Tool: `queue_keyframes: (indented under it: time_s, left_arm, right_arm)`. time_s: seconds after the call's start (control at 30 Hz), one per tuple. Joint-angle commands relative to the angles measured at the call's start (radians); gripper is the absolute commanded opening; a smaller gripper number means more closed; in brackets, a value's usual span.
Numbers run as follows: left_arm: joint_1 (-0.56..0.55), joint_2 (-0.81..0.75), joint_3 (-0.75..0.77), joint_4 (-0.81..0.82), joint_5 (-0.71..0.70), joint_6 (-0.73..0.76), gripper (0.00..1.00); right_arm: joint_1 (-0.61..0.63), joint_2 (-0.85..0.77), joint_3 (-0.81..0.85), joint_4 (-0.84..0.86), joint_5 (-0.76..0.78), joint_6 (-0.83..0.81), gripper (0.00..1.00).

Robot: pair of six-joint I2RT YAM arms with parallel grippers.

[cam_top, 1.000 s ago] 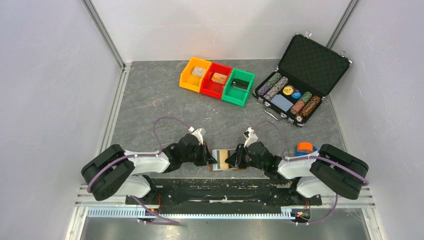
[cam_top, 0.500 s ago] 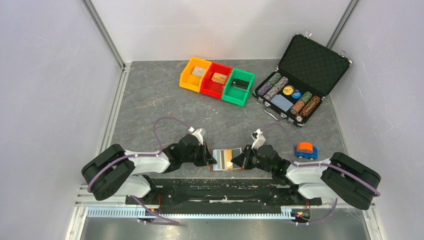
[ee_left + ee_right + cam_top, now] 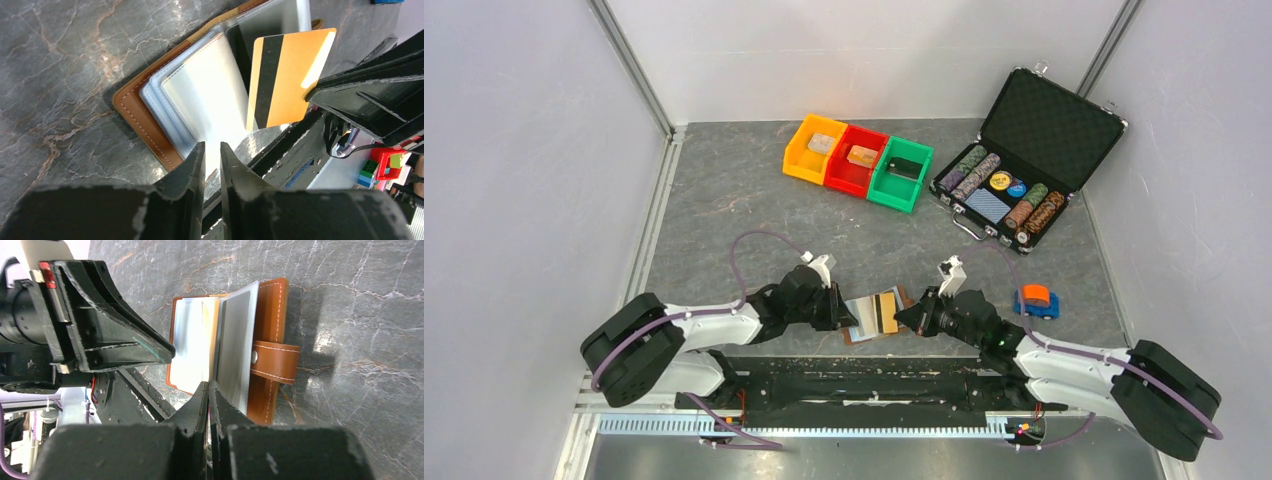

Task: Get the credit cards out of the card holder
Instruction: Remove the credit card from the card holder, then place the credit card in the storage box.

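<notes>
The brown leather card holder (image 3: pixel 862 322) lies open near the table's front edge, its pale blue-grey pockets up. In the left wrist view the card holder (image 3: pixel 150 122) is below my left gripper (image 3: pixel 212 152), whose jaws are slightly open at a pale pocket page. My left gripper (image 3: pixel 851 317) is at the holder's left side. My right gripper (image 3: pixel 903 316) is shut on a tan-gold credit card with a black stripe (image 3: pixel 287 75), which is lifted mostly clear of the pockets. In the right wrist view my right gripper (image 3: pixel 208 390) holds the card edge-on (image 3: pixel 215 342) over the holder (image 3: pixel 274 335). Other cards are hidden.
Orange (image 3: pixel 815 148), red (image 3: pixel 857 160) and green (image 3: pixel 901 174) bins stand at the back. An open black chip case (image 3: pixel 1024 150) sits at the back right. A small blue and orange toy (image 3: pixel 1036 298) lies right of my right gripper. The table's front edge is just in front of the holder.
My right gripper has pulled to the right with the tan-gold card, drawing it out of the holder. The holder has turned slightly. My left gripper has stayed on the holder.
</notes>
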Motion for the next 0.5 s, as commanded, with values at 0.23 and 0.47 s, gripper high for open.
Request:
queue_keyframes:
  time_s: [0.23, 0.47]
  left_arm:
    - [-0.005, -0.105, 0.126, -0.125, -0.005, 0.102, 0.37]
    - [-0.005, -0.144, 0.182, -0.188, -0.007, 0.213, 0.42]
  right_arm:
    - [-0.004, -0.051, 0.08, -0.078, 0.004, -0.106, 0.0]
    - [-0.015, -0.068, 0.121, -0.096, 0.001, -0.01, 0.0]
